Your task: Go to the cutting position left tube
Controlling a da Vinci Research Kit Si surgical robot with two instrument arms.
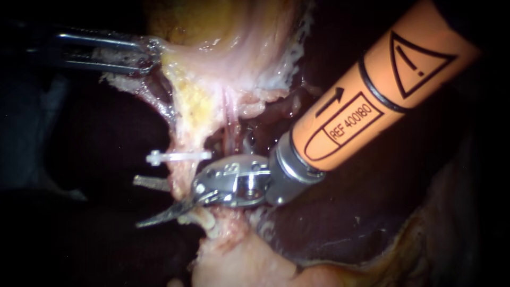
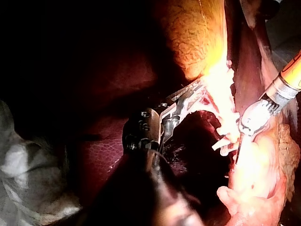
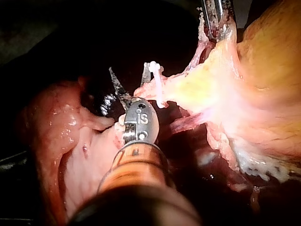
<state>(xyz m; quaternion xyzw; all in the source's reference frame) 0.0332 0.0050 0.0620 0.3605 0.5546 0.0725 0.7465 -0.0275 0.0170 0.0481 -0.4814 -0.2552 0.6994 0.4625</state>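
Observation:
The left tube (image 1: 183,135) runs down from the pale gallbladder (image 1: 228,37) as a stretched yellowish band with a white clip (image 1: 178,157) across it. My right instrument (image 1: 139,203), with an orange shaft and curved blades, stands open just below the clip. One blade lies in front of the tube and the other shows behind it. The right wrist view shows the same spread blades (image 3: 129,75) beside the clip (image 3: 157,80). A thinner pink tube (image 1: 232,114) runs to the right. My left instrument (image 1: 146,56) is shut on gallbladder tissue at the upper left and holds it taut.
Dark liver (image 1: 361,228) fills the lower right behind the orange shaft. Pale fatty tissue (image 1: 239,260) lies below the blades. In the left wrist view, the left instrument (image 2: 190,96) holds tissue at the gallbladder's lower edge.

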